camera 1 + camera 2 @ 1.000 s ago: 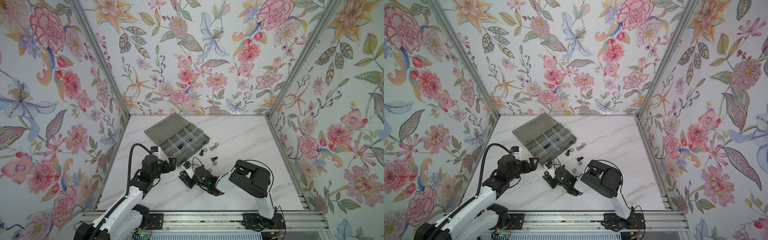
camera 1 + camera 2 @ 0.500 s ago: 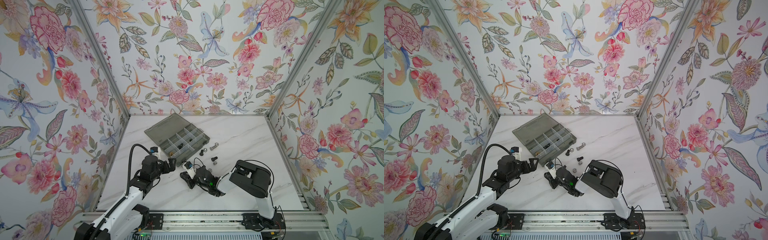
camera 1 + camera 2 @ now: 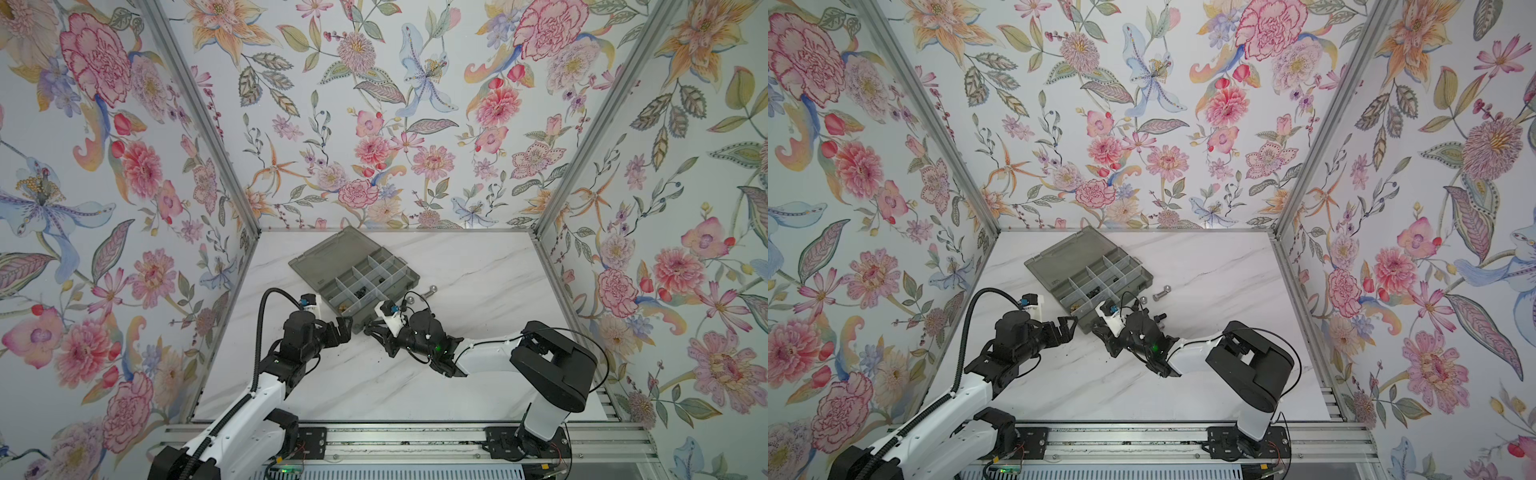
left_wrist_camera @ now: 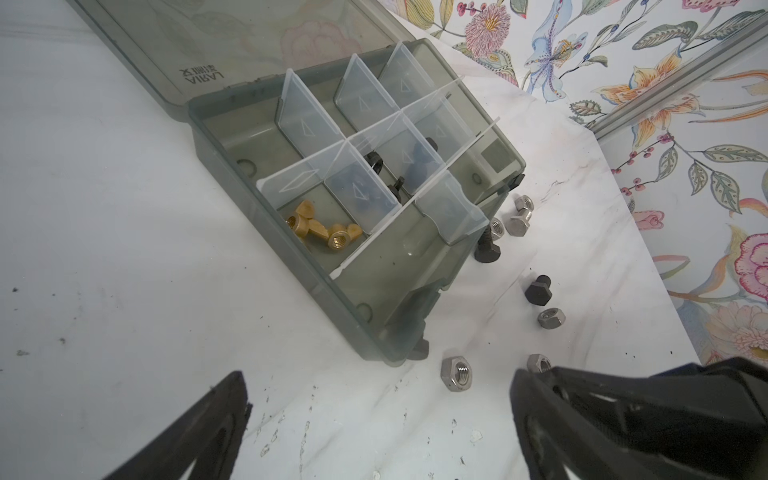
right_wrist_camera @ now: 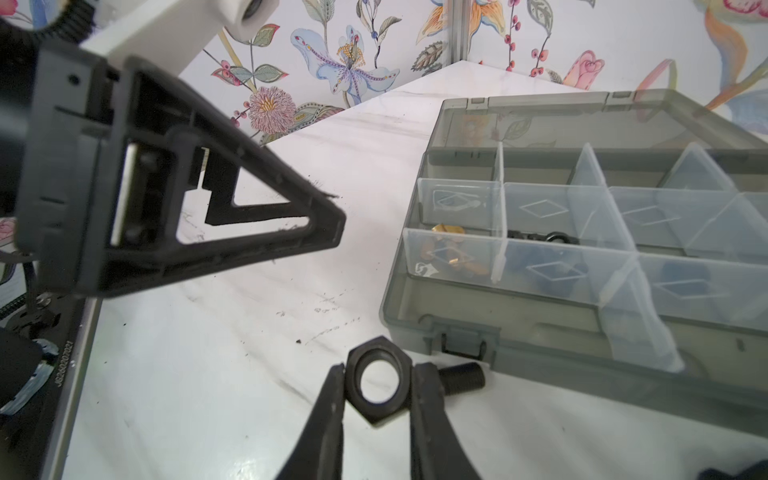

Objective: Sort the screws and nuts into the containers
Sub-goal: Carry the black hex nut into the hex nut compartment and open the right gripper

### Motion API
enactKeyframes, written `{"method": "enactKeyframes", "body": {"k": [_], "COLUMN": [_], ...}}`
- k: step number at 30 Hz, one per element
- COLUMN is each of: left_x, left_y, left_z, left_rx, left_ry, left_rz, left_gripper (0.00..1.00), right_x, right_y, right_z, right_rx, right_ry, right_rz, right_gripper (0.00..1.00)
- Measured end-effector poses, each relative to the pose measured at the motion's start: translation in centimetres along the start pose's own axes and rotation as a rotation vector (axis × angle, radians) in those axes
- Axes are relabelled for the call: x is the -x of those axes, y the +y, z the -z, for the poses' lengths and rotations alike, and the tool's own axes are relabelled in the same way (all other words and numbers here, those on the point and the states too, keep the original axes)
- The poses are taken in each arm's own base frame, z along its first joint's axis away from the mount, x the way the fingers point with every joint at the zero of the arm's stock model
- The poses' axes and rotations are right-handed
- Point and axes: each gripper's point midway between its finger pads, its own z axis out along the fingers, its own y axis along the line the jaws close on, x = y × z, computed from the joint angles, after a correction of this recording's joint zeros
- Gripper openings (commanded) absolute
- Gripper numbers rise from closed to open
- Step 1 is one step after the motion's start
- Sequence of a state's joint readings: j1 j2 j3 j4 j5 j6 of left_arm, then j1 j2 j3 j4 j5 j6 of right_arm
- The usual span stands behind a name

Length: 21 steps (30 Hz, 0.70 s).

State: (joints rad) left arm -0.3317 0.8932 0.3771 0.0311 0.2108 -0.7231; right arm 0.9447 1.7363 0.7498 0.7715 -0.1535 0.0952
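Black nut being picked up.
The nut is being pinched in the right gripper, just before the box's front wall; the left gripper is being held open, empty. Next, a lift over that wall into the black-nut compartment is being called for.

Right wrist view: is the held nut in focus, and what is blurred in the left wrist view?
Right wrist view: the black hex nut in the right pincer is sharp; the organizer box looks hazy behind its clear dividers. Left wrist view: brass wing nuts sharp, left pincer dark and soft.
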Motion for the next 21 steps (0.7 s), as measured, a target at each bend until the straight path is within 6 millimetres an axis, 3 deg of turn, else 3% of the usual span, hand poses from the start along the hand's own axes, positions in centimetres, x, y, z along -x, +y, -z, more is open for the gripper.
{"method": "enactKeyframes", "body": {"k": [7,12,17,21], "left_x": [-0.4,-0.3,0.0,0.1], "left_y": [0.0,-0.1,-0.3,-0.4], "left_z": [0.1,0.2,0.4,0.6], "left_rx": [-0.012,-0.018,-0.024,-0.030], "left_ry": [0.008,0.004,-0.008,-0.016], "left_rz": [0.003,0.005,0.005,0.010], "left_gripper": [0.99,0.99,0.99,0.99], "right_x": [4.4,7.1,6.1,4.5], "right_y": [-6.2,-11.1,-15.0,-16.2], "right_z": [-0.4,-2.4,-5.0,-7.2], "right_rx": [-0.076,-0.121,-0.148,-0.146], "right_ry": [-0.034,-0.063,-0.017,0.030], "right_rz": [0.009,-0.006,-0.042,-0.061], "right_gripper": [0.03,0.03,0.04,0.05]}}
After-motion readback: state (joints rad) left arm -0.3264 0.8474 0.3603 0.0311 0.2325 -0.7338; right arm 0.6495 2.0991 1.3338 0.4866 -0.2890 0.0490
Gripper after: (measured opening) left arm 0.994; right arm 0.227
